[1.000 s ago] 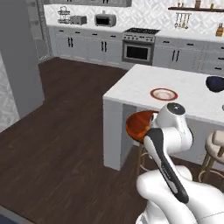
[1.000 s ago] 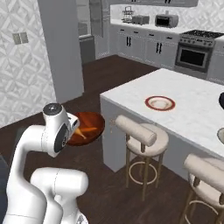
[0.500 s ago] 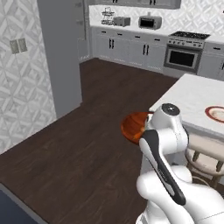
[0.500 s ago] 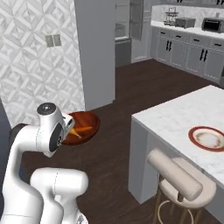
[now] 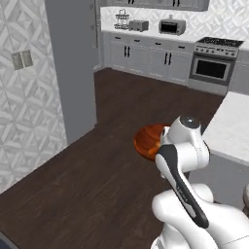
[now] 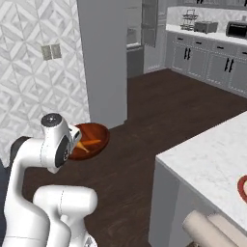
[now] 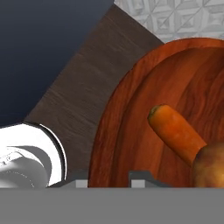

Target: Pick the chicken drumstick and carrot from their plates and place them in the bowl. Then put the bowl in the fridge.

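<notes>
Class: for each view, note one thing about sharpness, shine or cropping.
Left base view: soft, slightly blurred; the bowl shows a dull sheen. Right base view: the carrot reads only as an orange streak. Hand view: sharpest, close up, bowl rim cropped by the frame.

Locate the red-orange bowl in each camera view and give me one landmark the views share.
Left base view: the bowl sits just right of centre, partly behind the arm's white wrist, above the dark wood floor.
Right base view: it lies left of centre, beside the wrist, with the carrot inside.
Hand view: its rim and brown inside take the right half, carrot and chicken drumstick inside.
Shared landmark: the dark wood floor under the bowl.
</notes>
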Motion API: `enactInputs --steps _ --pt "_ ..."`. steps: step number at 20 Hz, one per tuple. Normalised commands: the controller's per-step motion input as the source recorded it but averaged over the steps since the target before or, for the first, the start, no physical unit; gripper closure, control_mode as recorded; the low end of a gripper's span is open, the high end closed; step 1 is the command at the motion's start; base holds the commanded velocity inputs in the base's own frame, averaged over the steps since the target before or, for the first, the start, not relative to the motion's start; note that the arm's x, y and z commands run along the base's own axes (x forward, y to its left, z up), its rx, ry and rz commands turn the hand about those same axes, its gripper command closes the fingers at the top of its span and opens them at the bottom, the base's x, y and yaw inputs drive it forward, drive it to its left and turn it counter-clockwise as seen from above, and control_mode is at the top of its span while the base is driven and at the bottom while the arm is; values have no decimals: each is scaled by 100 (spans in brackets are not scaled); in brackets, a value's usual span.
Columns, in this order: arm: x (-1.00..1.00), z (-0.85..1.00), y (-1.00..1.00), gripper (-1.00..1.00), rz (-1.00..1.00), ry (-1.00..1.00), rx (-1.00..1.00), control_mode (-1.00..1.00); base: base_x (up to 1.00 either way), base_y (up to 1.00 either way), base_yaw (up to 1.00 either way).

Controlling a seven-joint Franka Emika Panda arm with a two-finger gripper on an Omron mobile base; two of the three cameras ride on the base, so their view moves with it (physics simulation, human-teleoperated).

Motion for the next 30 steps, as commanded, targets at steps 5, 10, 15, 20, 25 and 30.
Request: enactInputs --steps 5,10,15,20,25,30 --pt "0 0 0 100 0 0 0 100 100 84 -23" --pt "0 0 0 100 0 0 0 100 100 44 -35" --pt "0 0 0 100 0 0 0 100 100 45 -38" --pt "0 0 0 100 0 0 0 100 100 36 -41" --pt "0 0 0 100 0 0 0 100 100 22 -40" --pt "0 0 0 100 0 0 0 100 100 10 -37"
